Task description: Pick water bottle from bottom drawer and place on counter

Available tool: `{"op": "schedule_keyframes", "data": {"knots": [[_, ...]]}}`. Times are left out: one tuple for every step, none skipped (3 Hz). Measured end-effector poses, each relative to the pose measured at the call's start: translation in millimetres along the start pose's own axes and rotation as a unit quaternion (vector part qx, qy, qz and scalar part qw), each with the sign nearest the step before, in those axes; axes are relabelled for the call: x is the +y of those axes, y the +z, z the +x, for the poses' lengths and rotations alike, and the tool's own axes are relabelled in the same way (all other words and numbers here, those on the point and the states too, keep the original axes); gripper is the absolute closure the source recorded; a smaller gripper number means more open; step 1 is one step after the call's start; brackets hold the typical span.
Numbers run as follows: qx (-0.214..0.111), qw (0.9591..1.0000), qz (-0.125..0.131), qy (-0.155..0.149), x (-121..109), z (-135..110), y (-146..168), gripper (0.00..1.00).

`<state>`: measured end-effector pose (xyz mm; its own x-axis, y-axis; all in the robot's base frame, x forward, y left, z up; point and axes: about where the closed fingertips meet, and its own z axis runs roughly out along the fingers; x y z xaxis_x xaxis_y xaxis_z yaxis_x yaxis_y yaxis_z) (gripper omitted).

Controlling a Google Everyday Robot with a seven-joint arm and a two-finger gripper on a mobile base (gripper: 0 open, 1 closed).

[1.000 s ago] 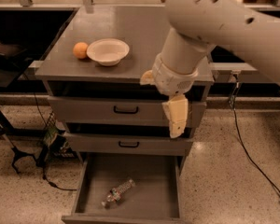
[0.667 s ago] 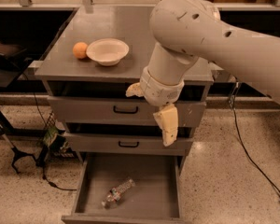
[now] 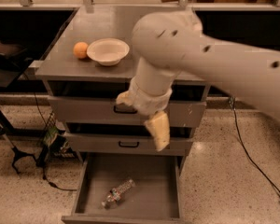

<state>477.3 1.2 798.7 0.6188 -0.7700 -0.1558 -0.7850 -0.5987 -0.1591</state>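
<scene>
The water bottle (image 3: 117, 193), small, clear and crinkled, lies on its side in the front left of the open bottom drawer (image 3: 151, 190). My gripper (image 3: 142, 116) hangs in front of the two upper drawers, well above the bottle and a little to its right. Its cream fingers (image 3: 158, 130) stand apart, and it holds nothing. The large pale arm covers the right part of the counter (image 3: 84, 29).
A white bowl (image 3: 108, 51) and an orange (image 3: 80, 50) sit on the counter's left front. The two upper drawers (image 3: 84, 108) with black handles are closed. Cables and a black stand (image 3: 23, 157) lie on the floor at the left; a cable runs at the right.
The arm has swung left and lower across the cabinet front, bringing the gripper from the right side toward the middle. The bottle, bowl and orange have not moved.
</scene>
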Motion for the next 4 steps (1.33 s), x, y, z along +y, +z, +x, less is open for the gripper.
{"op": "schedule_keyframes", "data": {"knots": [[0.003,0.9983,-0.007,-0.058,-22.9,-14.6,70.9,0.00],[0.001,0.9928,-0.025,-0.117,-44.1,-25.5,162.0,0.00],[-0.001,0.9849,-0.050,-0.166,-58.2,-28.9,249.5,0.00],[-0.003,0.9792,-0.067,-0.191,-59.6,-28.5,320.7,0.00]]}}
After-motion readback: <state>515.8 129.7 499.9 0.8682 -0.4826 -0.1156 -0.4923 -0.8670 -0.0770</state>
